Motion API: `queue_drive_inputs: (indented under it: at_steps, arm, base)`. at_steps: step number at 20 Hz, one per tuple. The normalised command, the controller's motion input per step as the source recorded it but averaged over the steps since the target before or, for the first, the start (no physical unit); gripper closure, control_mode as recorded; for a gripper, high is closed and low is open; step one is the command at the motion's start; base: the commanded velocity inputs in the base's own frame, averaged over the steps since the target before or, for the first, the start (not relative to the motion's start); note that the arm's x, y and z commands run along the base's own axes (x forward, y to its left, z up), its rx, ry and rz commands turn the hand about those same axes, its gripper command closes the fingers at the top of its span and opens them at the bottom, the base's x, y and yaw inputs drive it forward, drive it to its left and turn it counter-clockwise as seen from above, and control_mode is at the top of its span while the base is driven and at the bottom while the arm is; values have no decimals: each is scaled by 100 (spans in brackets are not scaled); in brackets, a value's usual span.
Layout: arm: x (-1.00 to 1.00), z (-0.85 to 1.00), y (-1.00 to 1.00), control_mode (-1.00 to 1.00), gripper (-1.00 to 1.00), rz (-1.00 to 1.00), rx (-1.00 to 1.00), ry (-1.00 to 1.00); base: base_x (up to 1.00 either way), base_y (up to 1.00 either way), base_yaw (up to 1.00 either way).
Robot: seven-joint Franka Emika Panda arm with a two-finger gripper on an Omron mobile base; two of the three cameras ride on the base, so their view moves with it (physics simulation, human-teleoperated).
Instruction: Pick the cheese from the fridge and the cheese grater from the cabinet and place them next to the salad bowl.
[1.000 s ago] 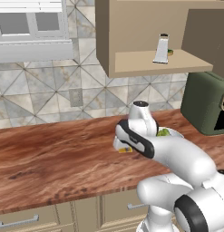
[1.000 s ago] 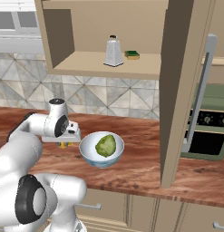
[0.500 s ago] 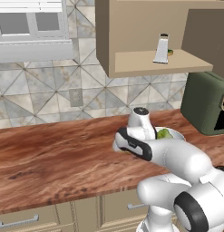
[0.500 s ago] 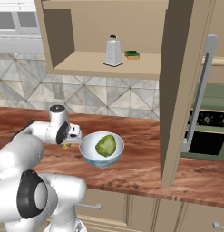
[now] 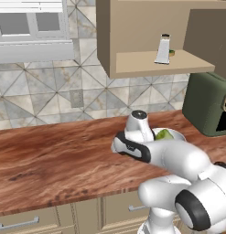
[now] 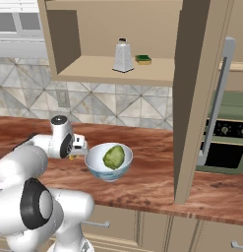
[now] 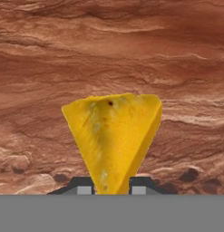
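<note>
**Cheese in the claw, low over the counter beside the bowl**

The robot's gripper [image 7: 111, 189] was clamped narrow on the cheese [image 7: 114, 136], a yellow-orange wedge w/ its point pinched between the two dark fingertips [image 7: 84, 186] and its broad end pointing away, over red-brown wood grain. From the right base view the hand was low over the wooden counter [image 6: 157, 170], just left of the salad bowl [image 6: 108, 162], w/ a sliver of yellow, the cheese [image 6: 72, 157], showing under the wrist. Whether the wedge touched the wood could not be told.

The bowl, white to pale blue w/ a green lettuce ball [image 6: 113, 156] inside, stood on the counter back from the front edge; in the left base view its rim [image 5: 177, 134] showed just behind the white arm.

Up above, the cheese grater [image 6: 123, 56] stood upright on the shelf of the tan cabinet [image 6: 69, 39], dark handle on top, w/ a flat green-and-yellow block [image 6: 142, 59] just beside it, nearer the back. The grater [image 5: 163, 49] also showed from the left side, near the shelf's front edge. A dark green oven [image 5: 208, 105] stood to the right, past the cabinet's open door [image 6: 194, 98].
</note>
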Motion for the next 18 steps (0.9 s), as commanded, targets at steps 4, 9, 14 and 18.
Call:
queue_drive_inputs:
  at_steps: [4, 9, 14, 18]
  arm:
    - [-3, -5, 0, -100, 100, 0, 0, 0]
    - [-13, 0, 0, -100, 100, 0, 0, 1]
    - [-20, 0, 1, -100, 100, 4, 0, 1]
    - [-2, -10, 1, -100, 100, 5, -1, 0]
  base:
    - [0, 0, 0]
    - [0, 0, 0]
    - [0, 0, 0]
    - [0, 0, 0]
